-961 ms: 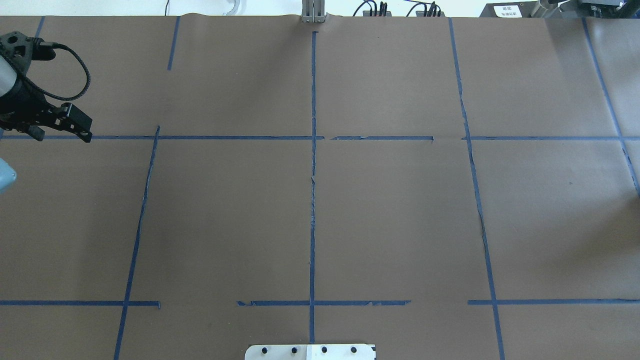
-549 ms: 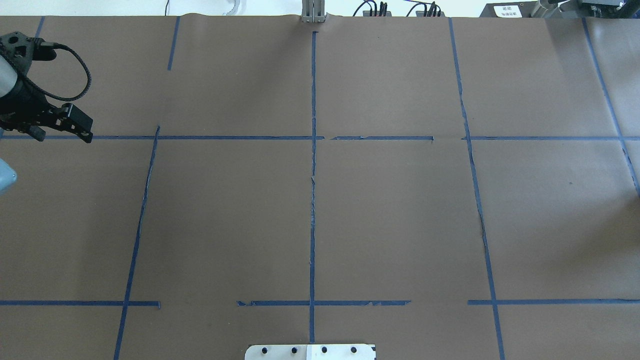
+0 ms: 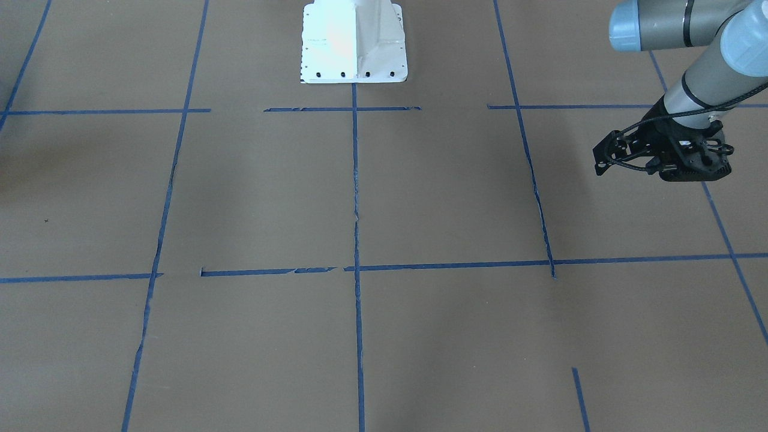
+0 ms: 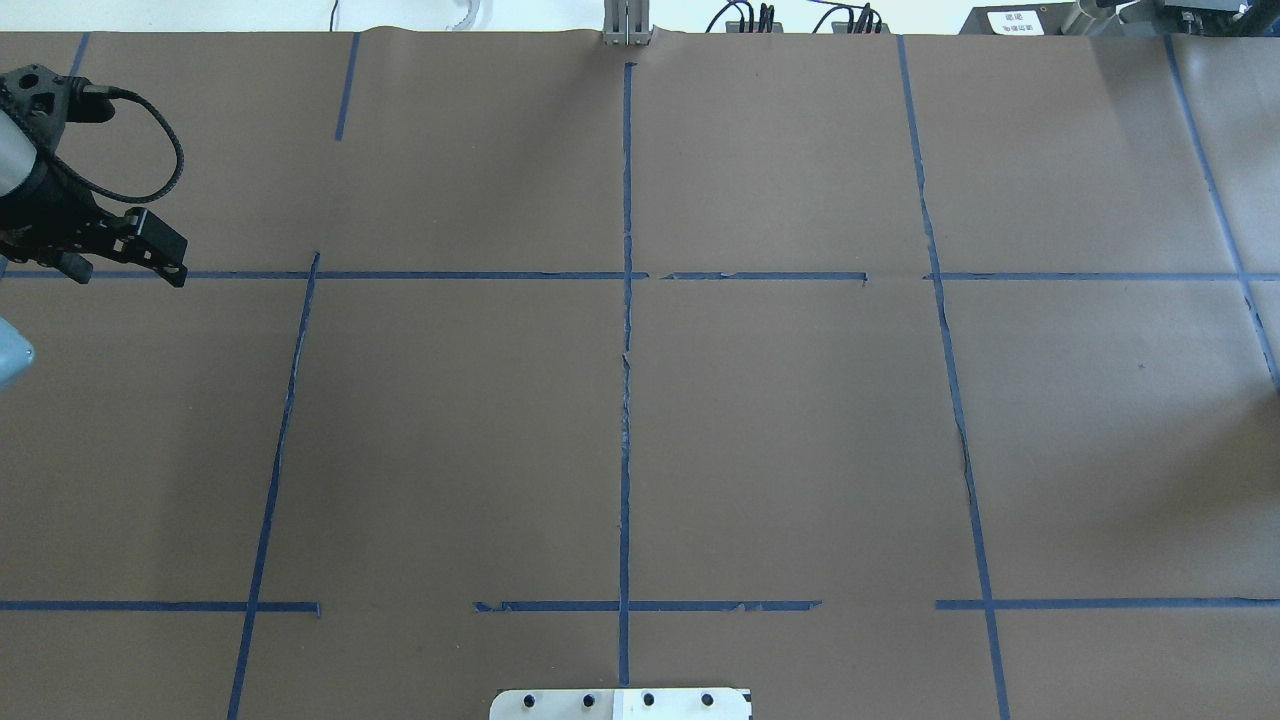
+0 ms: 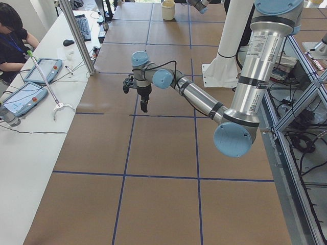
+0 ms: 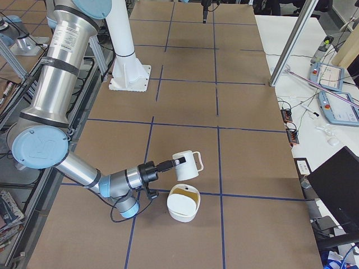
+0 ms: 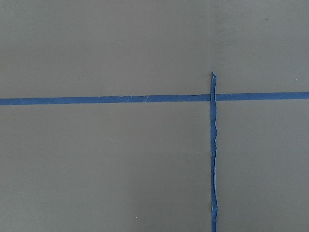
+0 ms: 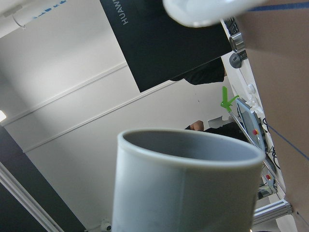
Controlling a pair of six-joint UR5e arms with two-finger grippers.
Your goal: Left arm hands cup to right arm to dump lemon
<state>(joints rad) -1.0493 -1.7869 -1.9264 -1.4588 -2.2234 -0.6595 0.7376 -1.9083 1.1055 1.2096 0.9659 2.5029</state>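
Observation:
The cup [image 6: 188,161], white with a squarish handle, hangs tilted above the table at the tip of my right gripper [image 6: 178,162]. That gripper is closed on the cup. The right wrist view shows the cup [image 8: 186,188] close up. Its grey inside is bare where it shows, and its mouth points toward a white bowl [image 8: 203,9]. That bowl [image 6: 184,204] stands just below the cup with a yellowish patch inside; I cannot tell if it is the lemon. My left gripper [image 3: 695,175] [image 5: 144,107] hovers far off over bare table, its fingers spread and holding nothing.
The robot's white base [image 3: 354,42] stands at the table's middle edge. Blue tape lines [image 4: 625,350] grid the brown tabletop. A person [image 5: 11,35] sits at a side table with tablets beyond a metal post [image 5: 76,35]. A black monitor [image 6: 336,179] stands off the other end.
In the overhead view my left gripper has crept a hair to the right. Nothing else differs.

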